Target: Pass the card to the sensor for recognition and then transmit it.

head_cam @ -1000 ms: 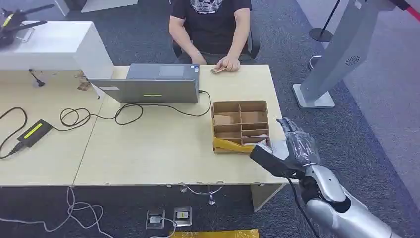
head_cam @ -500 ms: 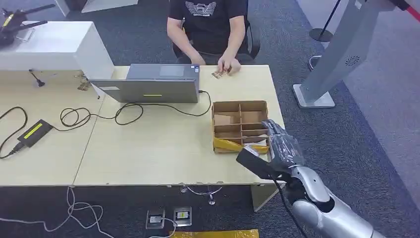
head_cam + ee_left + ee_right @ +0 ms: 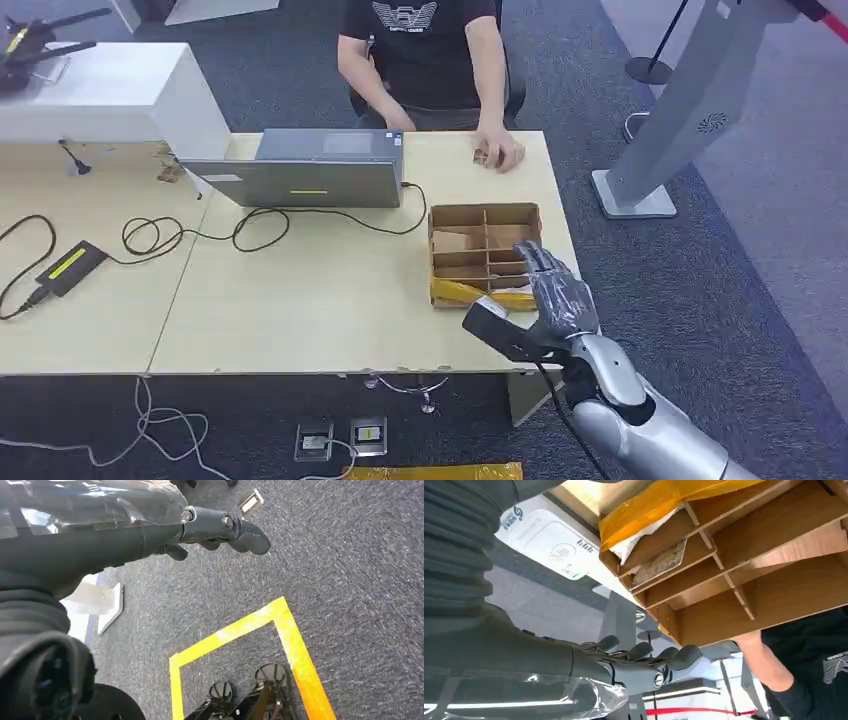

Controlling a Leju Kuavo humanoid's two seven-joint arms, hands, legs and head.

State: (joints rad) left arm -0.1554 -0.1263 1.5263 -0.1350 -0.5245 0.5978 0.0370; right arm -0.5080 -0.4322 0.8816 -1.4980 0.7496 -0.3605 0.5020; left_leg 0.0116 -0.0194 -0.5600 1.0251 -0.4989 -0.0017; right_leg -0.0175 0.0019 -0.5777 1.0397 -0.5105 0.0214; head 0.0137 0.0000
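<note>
Our right arm [image 3: 640,420] is silver, ending in a dark grey right hand [image 3: 555,295] under clear plastic film, a black cable along the wrist; our left hand [image 3: 220,527] shows small screws.

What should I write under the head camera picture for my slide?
Robot's right hand reaches over the cardboard divider box on the desk.

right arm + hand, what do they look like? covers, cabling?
Right arm: silver metal shell, a black cable running along it. Right hand: dark grey fingers under a clear plastic wrap, with a black block at the wrist. The right wrist view shows a grey ribbed cover behind it.
</note>
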